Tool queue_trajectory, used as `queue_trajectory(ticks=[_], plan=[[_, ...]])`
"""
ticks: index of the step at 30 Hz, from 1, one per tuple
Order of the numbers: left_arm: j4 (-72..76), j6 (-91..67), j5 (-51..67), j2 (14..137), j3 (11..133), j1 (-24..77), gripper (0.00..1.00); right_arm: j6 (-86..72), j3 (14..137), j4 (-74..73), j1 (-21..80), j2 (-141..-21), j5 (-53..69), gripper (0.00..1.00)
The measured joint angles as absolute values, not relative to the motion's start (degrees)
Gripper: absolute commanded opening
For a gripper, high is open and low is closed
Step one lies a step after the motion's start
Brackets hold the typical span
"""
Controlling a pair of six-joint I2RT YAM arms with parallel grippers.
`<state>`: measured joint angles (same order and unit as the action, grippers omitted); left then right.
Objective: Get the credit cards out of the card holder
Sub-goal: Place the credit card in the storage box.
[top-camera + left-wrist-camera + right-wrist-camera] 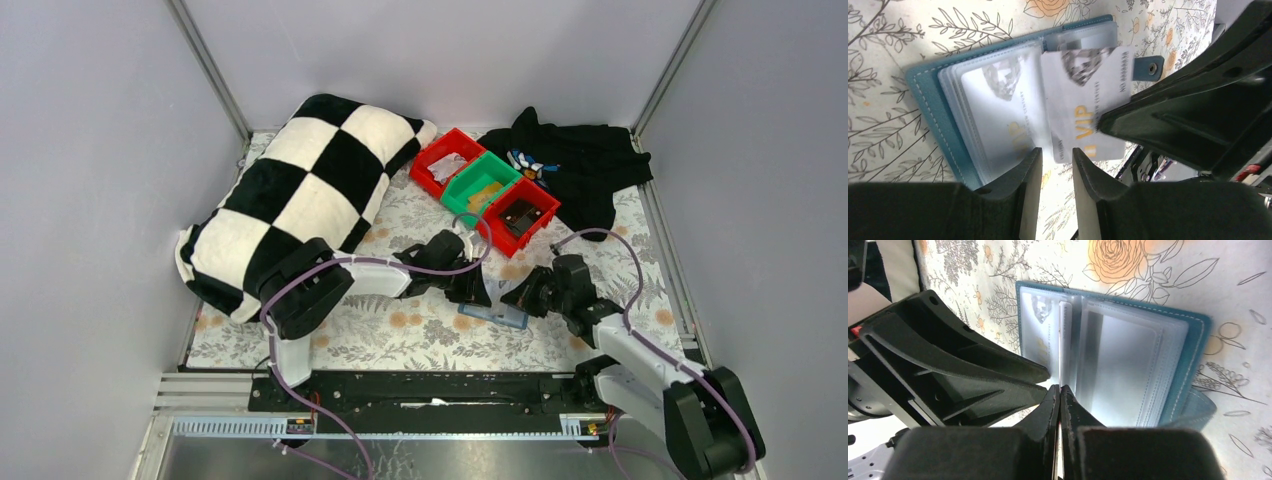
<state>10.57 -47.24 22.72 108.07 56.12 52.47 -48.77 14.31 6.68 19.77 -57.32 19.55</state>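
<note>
Card holder (493, 316) open flat at 6 o'clock from bins (480, 185); right gripper (1060, 390) pinched on thin, stiff, slick credit card (1083, 100), seemingly at its 4 o'clock edge; left gripper (1054, 155) parted, empty.

I run this rig in a robotics lab test cell. Plain grey wall panels (90, 150) in aluminium posts (210, 68) enclose a bench (420, 335) under floral cloth. Reference: the red and green bins (482, 186). Left of them, a checkered pillow (300, 190); right, a black garment (590, 165); nearer than them, a black mounting rail (440, 385) carrying both arm bases (290, 358).
</note>
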Motion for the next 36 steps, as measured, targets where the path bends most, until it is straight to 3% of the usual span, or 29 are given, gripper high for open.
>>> queue_trajectory(ticks=[9, 14, 20, 32, 34, 36], plan=[[8.32, -46.78, 25.58, 97.89, 54.57, 48.86, 0.4, -41.91, 19.79, -5.63, 19.75, -44.93, 16.38, 0.0], [20.32, -51.66, 35.03, 92.16, 47.18, 43.22, 0.5, -41.47, 19.94, -2.44, 19.75, -44.16, 22.35, 0.0], [24.36, -54.52, 39.51, 91.66, 42.89, 41.15, 0.52, -45.71, 19.84, 8.62, 19.75, -47.18, 31.11, 0.0], [39.66, -62.65, 43.99, 92.53, 39.03, 40.77, 0.4, -54.37, 16.84, 25.43, 19.75, -53.84, 38.74, 0.0], [40.69, -63.29, 43.99, 92.75, 38.83, 40.73, 0.37, -54.61, 16.84, 26.24, 19.75, -53.89, 38.74, 0.0], [41.06, -63.64, 43.99, 92.77, 38.83, 40.64, 0.25, -54.81, 16.84, 26.68, 19.75, -53.93, 38.76, 0.0]])
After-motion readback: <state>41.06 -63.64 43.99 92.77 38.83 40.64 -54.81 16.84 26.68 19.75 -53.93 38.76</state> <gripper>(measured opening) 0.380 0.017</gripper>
